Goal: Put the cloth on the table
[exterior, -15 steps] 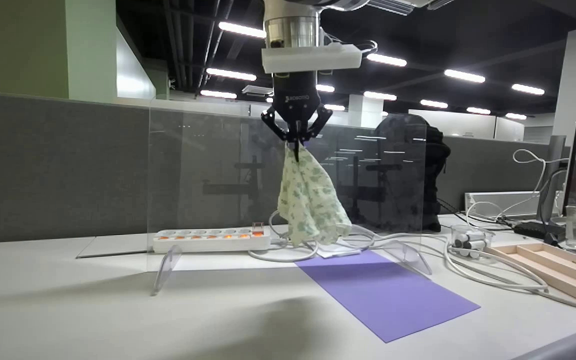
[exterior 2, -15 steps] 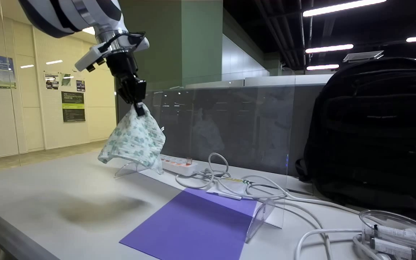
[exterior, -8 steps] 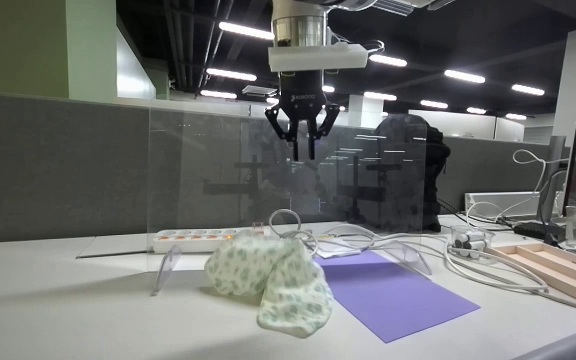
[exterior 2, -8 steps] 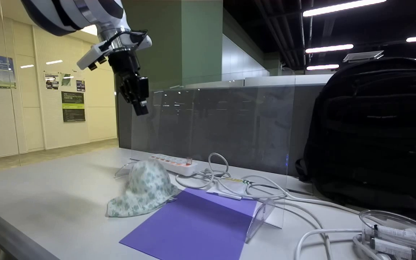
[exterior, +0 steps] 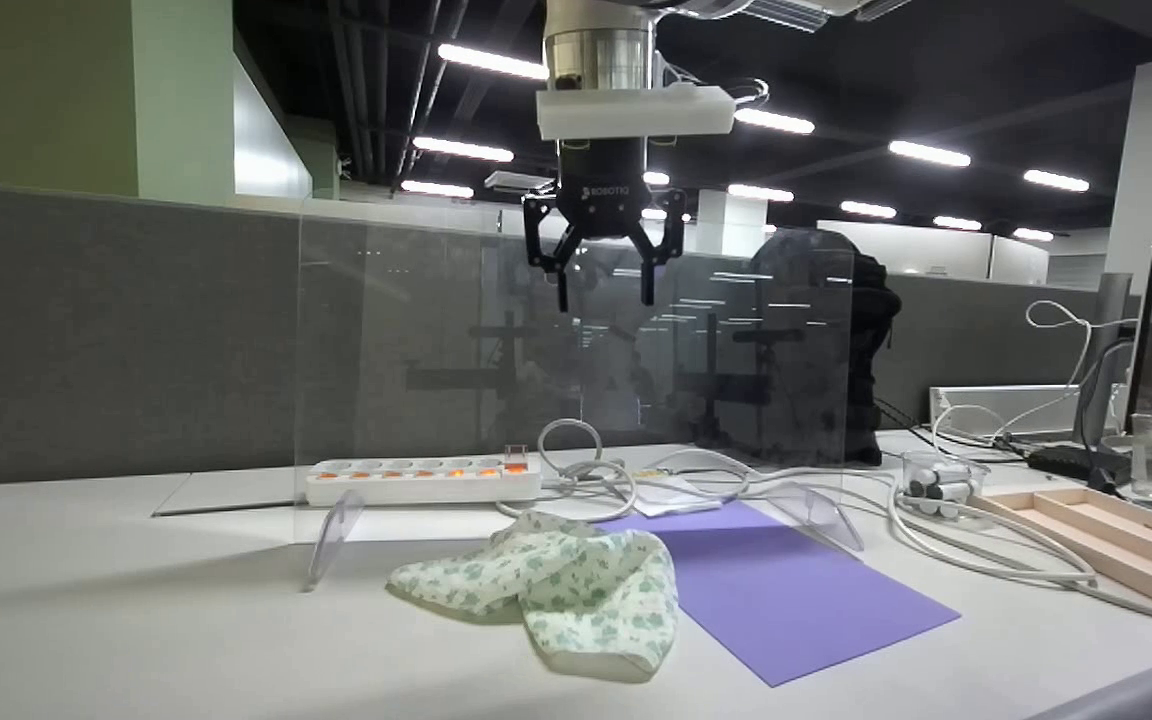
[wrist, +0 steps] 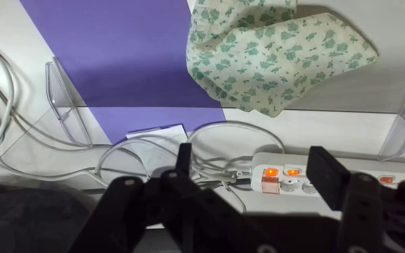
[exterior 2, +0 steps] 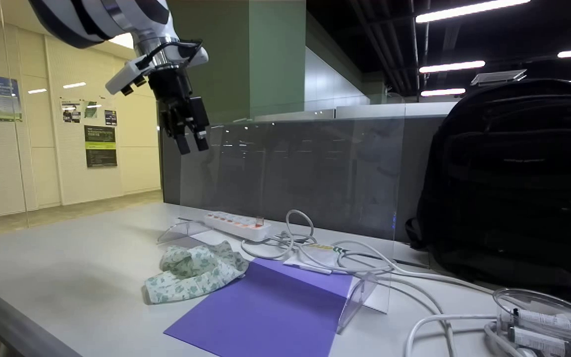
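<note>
The pale cloth (exterior: 601, 600) with green floral print lies crumpled on the grey-white table (exterior: 186, 630), one edge lapping onto the purple sheet. It shows as a loose heap (exterior 2: 199, 275) in an exterior view, and in the wrist view the cloth (wrist: 276, 63) fills the upper middle, partly cut off by the frame's top. Well above the table hangs my gripper (exterior: 605, 304), fingers spread apart and nothing between them. The same gap is plain for the gripper (exterior 2: 194, 149) in an exterior view and for the gripper (wrist: 250, 149) in the wrist view.
A clear upright screen (exterior: 386, 350) on clear feet crosses the table behind the cloth. Beyond it are a white power strip (exterior: 421, 485) and looped cables (exterior 2: 295, 243). A purple sheet (exterior: 796, 590) lies beside the cloth; a wooden tray (exterior: 1106, 540) and black backpack (exterior 2: 508, 198) stand farther off.
A second ago the cloth hung from my shut gripper. The fingers have since parted, and the cloth has dropped and settled flatter on the table. The arm has shifted only slightly.
</note>
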